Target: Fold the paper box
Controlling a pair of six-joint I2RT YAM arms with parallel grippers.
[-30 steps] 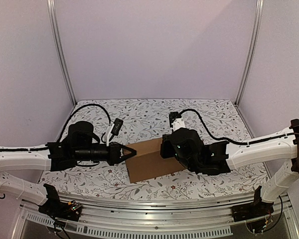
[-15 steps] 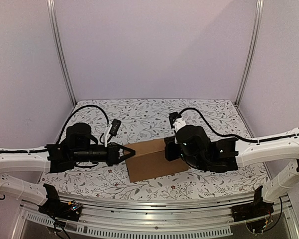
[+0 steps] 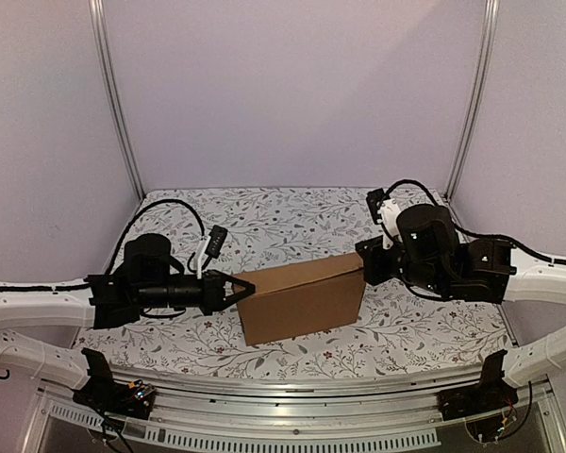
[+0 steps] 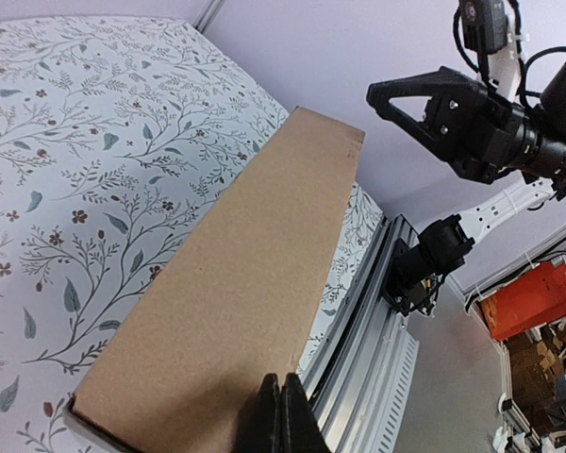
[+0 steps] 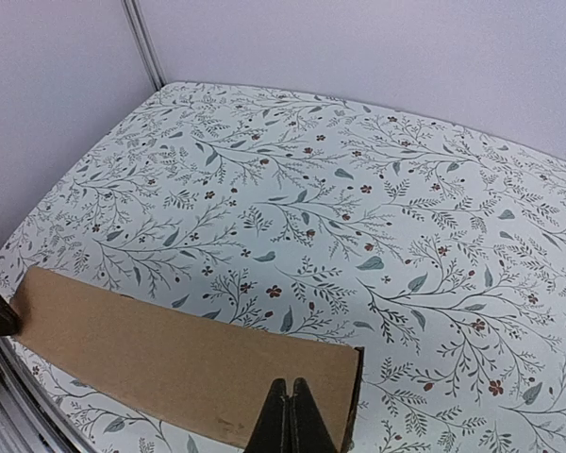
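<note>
Left fingers [image 4: 267, 423] and right fingers [image 5: 279, 427] closed, arms stretched inward.

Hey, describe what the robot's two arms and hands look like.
Both the left arm and right arm have white link shells and bulky black wrist sections. The left hand and right hand are black, each with two slim fingers tapering to a point. Black cables loop out behind the wrists.

The paper box [image 3: 302, 297] sat on the flowered bench [image 3: 292, 212], brown and closed-looking, its long side facing the arm bases. My left end effector [image 3: 248, 288], fingers drawn to a point, touched its left end. My right end effector [image 3: 366, 267] was at its upper right corner. Black cables [image 3: 170, 201] lay behind both arms.
</note>
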